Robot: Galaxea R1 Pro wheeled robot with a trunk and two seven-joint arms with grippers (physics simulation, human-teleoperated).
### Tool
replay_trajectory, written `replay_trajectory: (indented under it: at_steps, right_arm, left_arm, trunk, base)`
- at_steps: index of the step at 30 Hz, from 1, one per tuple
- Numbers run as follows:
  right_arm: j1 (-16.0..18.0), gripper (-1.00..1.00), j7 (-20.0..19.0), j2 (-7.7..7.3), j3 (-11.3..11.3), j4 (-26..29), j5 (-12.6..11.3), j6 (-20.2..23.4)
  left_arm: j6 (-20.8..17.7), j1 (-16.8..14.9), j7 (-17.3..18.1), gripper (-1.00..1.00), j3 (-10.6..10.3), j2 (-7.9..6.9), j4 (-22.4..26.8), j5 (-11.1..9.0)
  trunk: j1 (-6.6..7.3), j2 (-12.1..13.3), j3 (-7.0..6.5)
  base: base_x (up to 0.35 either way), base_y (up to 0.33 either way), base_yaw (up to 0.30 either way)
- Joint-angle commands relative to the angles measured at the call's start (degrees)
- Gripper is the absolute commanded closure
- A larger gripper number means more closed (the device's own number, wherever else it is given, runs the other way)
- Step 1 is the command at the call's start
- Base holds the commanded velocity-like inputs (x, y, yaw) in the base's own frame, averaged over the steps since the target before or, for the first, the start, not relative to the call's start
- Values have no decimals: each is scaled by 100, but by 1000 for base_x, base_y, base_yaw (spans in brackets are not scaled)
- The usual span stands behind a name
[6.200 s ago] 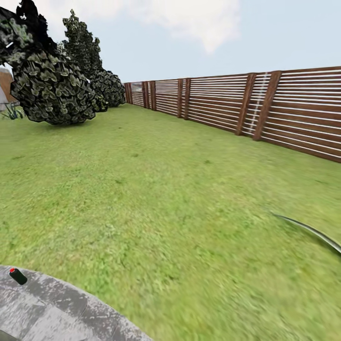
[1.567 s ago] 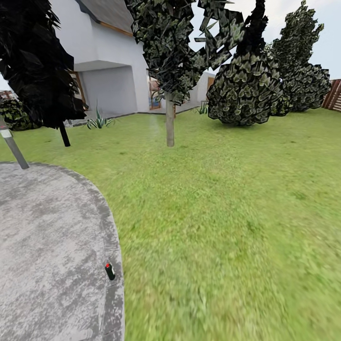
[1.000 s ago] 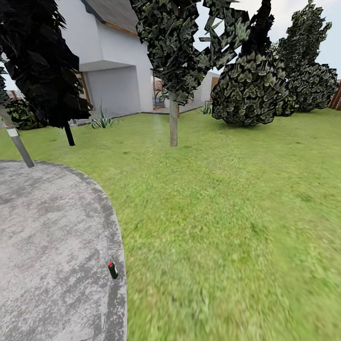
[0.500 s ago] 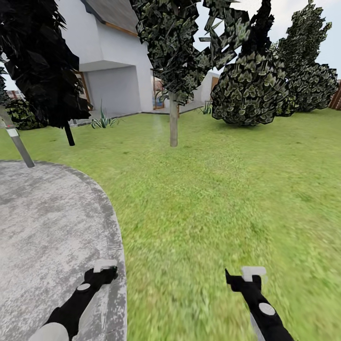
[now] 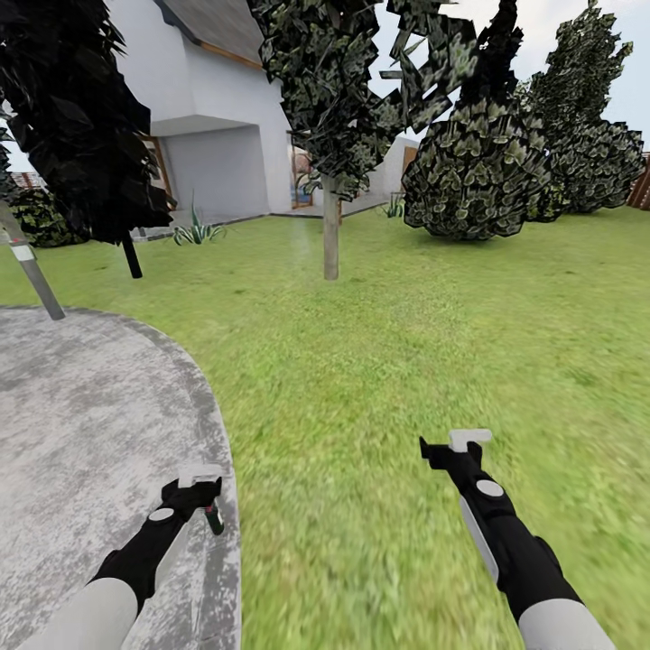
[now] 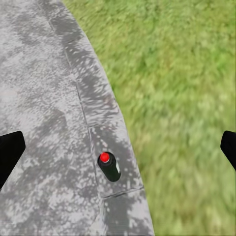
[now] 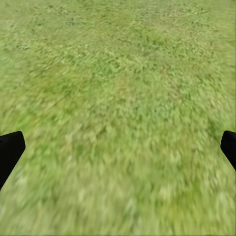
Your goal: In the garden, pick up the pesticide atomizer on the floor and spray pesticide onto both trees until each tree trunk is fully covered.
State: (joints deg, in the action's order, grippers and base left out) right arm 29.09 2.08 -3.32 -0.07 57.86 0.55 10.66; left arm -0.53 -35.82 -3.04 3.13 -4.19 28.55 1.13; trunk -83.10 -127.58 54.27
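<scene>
The pesticide atomizer (image 5: 214, 520), a small dark bottle with a red cap, stands on the outer edge of the grey paving (image 5: 81, 433) where it meets the lawn. My left gripper (image 5: 200, 485) hangs just above it and partly covers it. In the left wrist view the atomizer (image 6: 109, 166) sits between the widely spread fingers of that open gripper (image 6: 119, 147), apart from both. My right gripper (image 5: 456, 444) is open over bare grass, as the right wrist view (image 7: 118, 147) also shows. A tree with a pale bare trunk (image 5: 331, 242) stands far ahead on the lawn.
A dark-trunked tree (image 5: 132, 257) and a leaning grey post (image 5: 34, 282) stand at the far left. Behind them is a white house (image 5: 212, 135). Large round shrubs (image 5: 474, 176) line the back right, with a bit of brown fence (image 5: 641, 190) beyond. Open lawn (image 5: 406, 343) lies between.
Over several seconds the camera swung from the fence toward the house. Both arms have since come up into view; the left gripper now hovers over the atomizer, and the right arm has reached further forward.
</scene>
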Motion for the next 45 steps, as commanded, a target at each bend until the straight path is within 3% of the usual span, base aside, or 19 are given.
replay_trajectory:
  at_steps: [1,6,27,35,45]
  right_arm:
    - [9,-100,16,-2,1,8,6,34]
    - [18,-100,12,-62,-3,3,-5,26]
    - [20,-100,12,-64,-2,-20,13,26]
    - [19,-100,12,-64,6,-21,15,32]
    - [21,-100,12,-64,3,-21,15,33]
  left_arm:
    - [-3,-3,-15,-100,8,-3,3,11]
    - [1,-4,-289,-100,-2,21,-48,3]
    - [-32,-13,-343,-100,23,30,41,-32]
    - [-33,-4,-346,-100,21,11,30,-34]
    - [-34,-4,-332,-100,14,13,35,-41]
  trunk:
    - [-1,-2,5]
    - [-1,-2,5]
    - [-1,-2,5]
    - [-1,-2,5]
    - [-1,-2,5]
  base:
    - [252,-38,0]
    - [260,-161,58]
    - [196,-250,274]
    - [313,-54,277]
    - [45,-2,233]
